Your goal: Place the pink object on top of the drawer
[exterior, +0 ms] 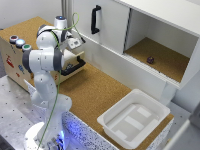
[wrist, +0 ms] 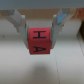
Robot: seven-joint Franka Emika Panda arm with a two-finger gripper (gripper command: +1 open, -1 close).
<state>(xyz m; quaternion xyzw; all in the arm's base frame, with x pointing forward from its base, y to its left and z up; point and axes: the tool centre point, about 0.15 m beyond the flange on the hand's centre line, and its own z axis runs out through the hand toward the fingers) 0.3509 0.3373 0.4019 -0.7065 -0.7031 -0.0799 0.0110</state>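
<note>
Wrist view: hand (wrist: 40, 31) closed on the pink object (wrist: 39, 41), a cube with dark letters "H" and "A" on its visible faces. One pale finger (wrist: 19, 22) presses one side of the cube, the other finger bears on the opposite side; cube sits squarely between them. A pale, blurred surface lies below the cube; the cube is well clear of it.

Exterior view: white arm (exterior: 44, 60) rises from its base at about 7 o'clock in the frame and bends toward 11 o'clock. Its wrist end is over the drawer (exterior: 20, 55), a pale plywood unit at about 9 o'clock, with black bar handle (exterior: 74, 67) on its front and round coloured buttons (exterior: 20, 43) on its brown cork top. The cube itself is not discernible here, hidden by the arm.

Other items on the cork desk (exterior: 95, 92): white tray (exterior: 134, 119) at about 5 o'clock. White cabinet (exterior: 107, 25) at 12 o'clock, open compartment at 2 o'clock holding a small dark object (exterior: 150, 60).
</note>
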